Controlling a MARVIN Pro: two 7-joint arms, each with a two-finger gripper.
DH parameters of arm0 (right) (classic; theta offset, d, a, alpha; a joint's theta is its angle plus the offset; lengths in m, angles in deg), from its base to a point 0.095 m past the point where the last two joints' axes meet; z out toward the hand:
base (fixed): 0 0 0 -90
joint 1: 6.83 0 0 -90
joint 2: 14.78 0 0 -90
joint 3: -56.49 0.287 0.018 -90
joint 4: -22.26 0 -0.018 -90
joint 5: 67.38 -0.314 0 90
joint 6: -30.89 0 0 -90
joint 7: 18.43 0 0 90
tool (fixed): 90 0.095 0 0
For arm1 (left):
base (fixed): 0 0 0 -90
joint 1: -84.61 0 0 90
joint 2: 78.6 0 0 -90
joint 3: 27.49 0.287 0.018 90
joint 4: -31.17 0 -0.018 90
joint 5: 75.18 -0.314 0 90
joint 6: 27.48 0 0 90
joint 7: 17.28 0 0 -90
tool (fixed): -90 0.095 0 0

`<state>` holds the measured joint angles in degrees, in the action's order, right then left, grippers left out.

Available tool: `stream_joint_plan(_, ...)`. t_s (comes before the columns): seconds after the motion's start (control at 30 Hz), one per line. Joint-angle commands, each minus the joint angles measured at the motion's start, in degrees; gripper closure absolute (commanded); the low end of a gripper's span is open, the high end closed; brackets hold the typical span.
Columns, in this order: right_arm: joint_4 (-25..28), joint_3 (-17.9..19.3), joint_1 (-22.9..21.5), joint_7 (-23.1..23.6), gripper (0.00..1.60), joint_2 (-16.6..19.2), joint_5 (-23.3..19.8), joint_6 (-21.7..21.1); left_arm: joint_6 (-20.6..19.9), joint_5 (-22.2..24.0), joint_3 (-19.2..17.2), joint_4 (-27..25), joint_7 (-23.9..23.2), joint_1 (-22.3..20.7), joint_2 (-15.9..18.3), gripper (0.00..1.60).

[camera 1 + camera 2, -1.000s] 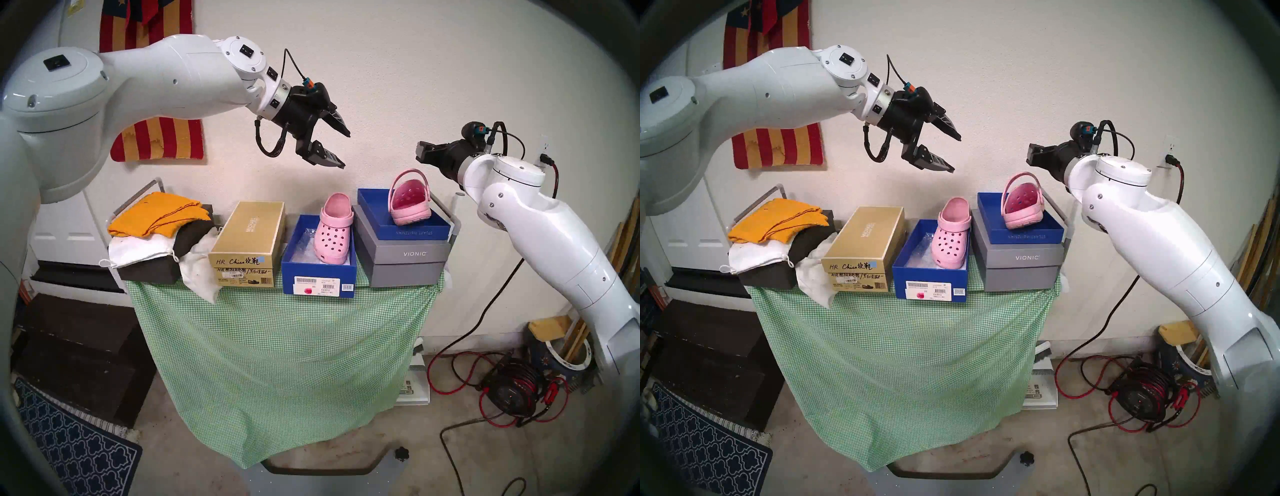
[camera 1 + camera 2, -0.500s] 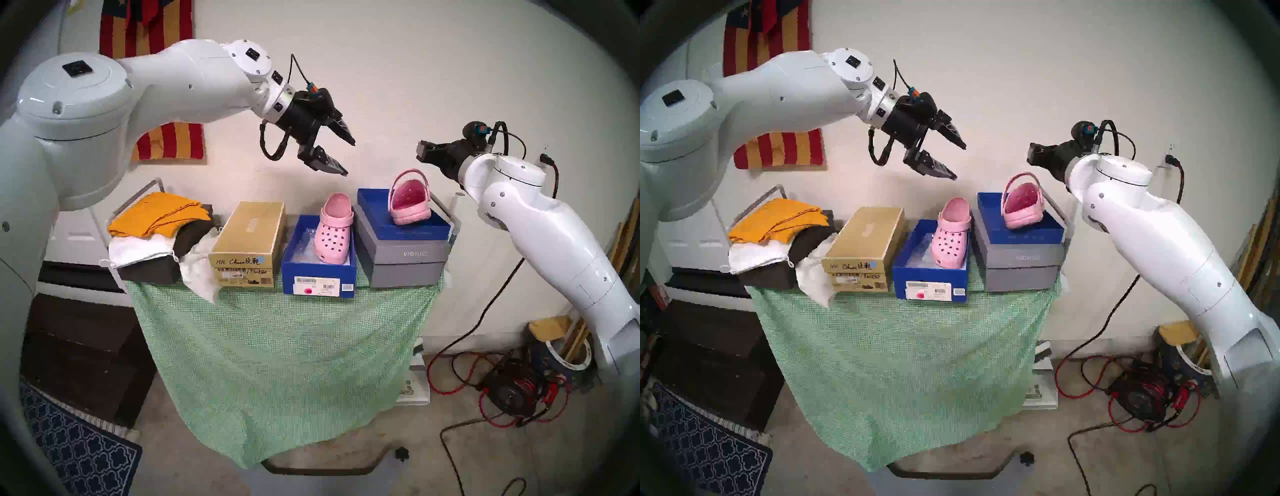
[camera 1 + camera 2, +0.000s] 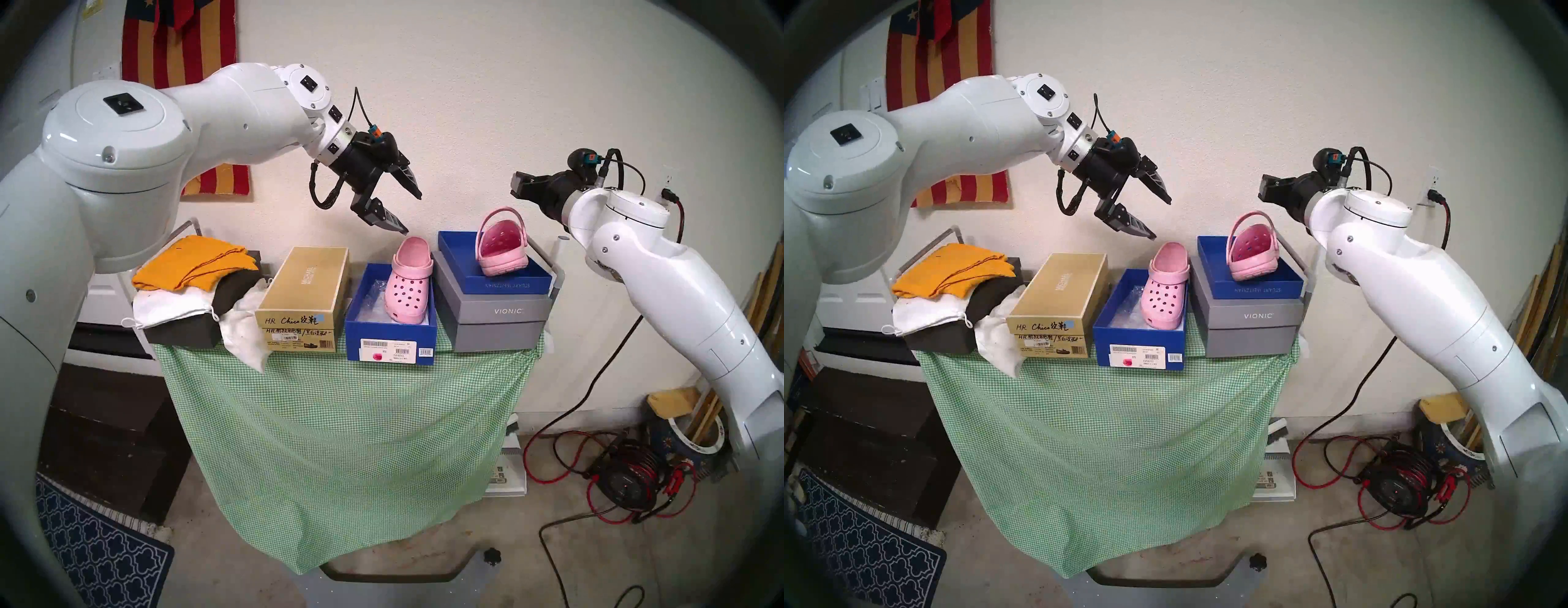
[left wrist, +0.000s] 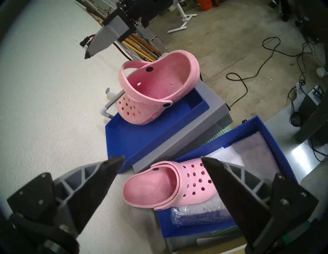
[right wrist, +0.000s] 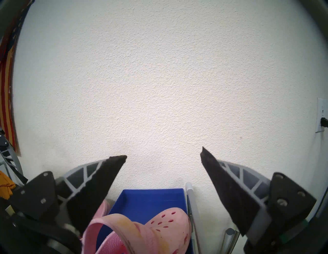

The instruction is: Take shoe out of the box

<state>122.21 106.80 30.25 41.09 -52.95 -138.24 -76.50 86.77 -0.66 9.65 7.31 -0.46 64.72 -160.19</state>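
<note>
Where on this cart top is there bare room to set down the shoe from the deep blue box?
Little. The gold cardboard box, deep blue cardboard box and grey Vionic box fill the row edge to edge. Free patches: the gold box's flat lid, and the shallow blue tray left of the second pink clog.

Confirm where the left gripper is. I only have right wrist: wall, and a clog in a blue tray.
Observer: The left gripper is open and hovers above the heel of a second clog, which sits in the box.
Operator: Touching it?
Observer: No contact shows. In the left wrist view the clog lies beyond the fingertips.
Operator: Anything else in the box?
Observer: Clear plastic wrap and white paper, beside the clog.
</note>
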Motion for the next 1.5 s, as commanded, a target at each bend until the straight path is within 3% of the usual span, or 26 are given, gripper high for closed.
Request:
stream_joint_plan(0.0,0.15,-0.03,-0.17,0.04,0.0,-0.07,0.08,-0.04,0.17,-0.99,0.57,2.72,-1.44,-0.2,-2.39,0.0)
stream_joint_plan(0.33,0.3,-0.03,-0.14,-0.37,0.0,0.01,-0.36,-0.01,-1.31,-4.43,3.5,6.59,-1.32,-0.6,-5.11,0.0)
stream_joint_plan(0.83,0.53,-0.05,-0.14,-0.97,0.0,0.14,-1.02,0.04,-4.44,-9.92,9.12,8.29,0.87,4.88,-10.46,0.0)
stream_joint_plan(1.47,0.8,-0.07,-0.12,-1.66,0.0,0.26,-1.53,0.09,-6.55,-14.11,12.81,10.9,3.34,8.02,-13.31,0.0)
